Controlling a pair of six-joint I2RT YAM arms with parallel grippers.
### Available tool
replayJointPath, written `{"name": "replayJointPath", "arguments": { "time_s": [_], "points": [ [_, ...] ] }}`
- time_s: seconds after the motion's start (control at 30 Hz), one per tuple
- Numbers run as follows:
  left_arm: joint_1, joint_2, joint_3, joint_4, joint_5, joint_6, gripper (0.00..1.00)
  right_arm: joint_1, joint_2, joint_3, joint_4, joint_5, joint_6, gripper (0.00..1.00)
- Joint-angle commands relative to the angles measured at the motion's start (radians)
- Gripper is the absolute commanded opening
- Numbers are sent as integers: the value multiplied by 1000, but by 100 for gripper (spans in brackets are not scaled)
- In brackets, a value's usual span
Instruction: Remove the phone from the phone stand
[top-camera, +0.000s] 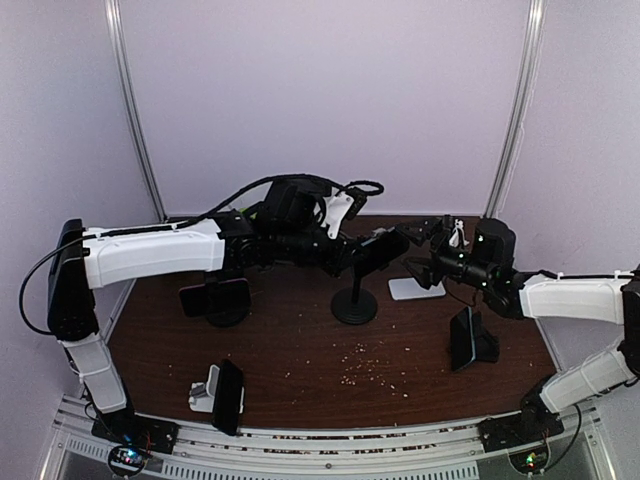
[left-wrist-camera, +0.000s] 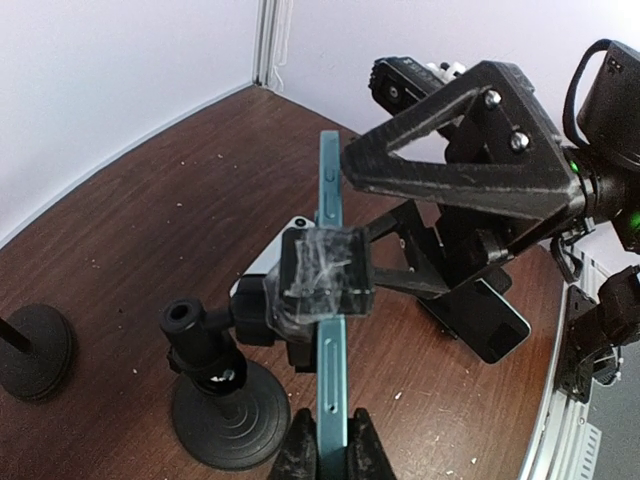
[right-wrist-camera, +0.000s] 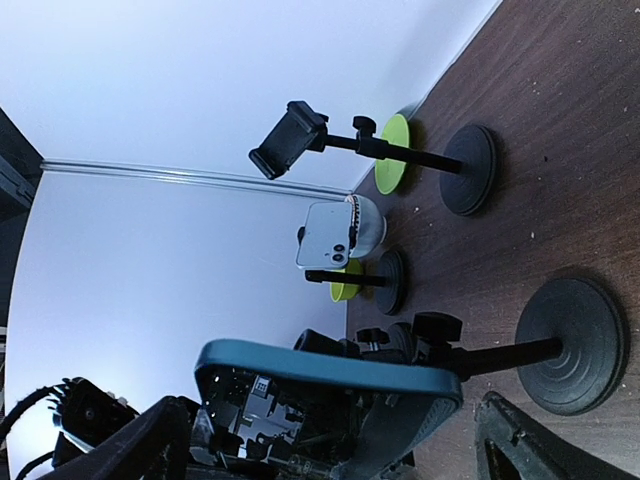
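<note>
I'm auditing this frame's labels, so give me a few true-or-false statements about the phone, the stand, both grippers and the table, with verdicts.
1. The left gripper is shut on the edge of the teal phone. True.
2. The right gripper is clamped shut on the phone. False: its jaws stand wide open, one on either side of the phone.
3. The phone sits in the clamp of the phone stand. True.
4. The tabletop is free of crumbs. False: light crumbs lie scattered in front of the stand.
5. No other phone is in view. False: a white phone sits on another stand.
</note>
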Motion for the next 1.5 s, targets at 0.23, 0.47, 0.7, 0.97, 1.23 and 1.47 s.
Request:
{"name": "replayJointPath", "arguments": {
  "time_s": [0.23,0.47,0.7,0.97,1.23,1.47],
  "points": [
    [-9,-56,-6,160,59,-27,0,9,79,64,115,28,77,99],
    [-9,-55,-6,156,73,-19,0,10,89,66,106,26,77,91],
    [-8,-49,-9,138,87,-6,0,9,82,79,73,9,47,68],
    [-9,-55,36,-5,63,31,32,9,86,76,76,1,22,52],
    [-6,-71,187,-228,79,41,72,9,96,56,77,-9,-41,50],
    [6,60,457,-469,73,101,78,9,97,60,72,-36,-86,47]
  ]
}}
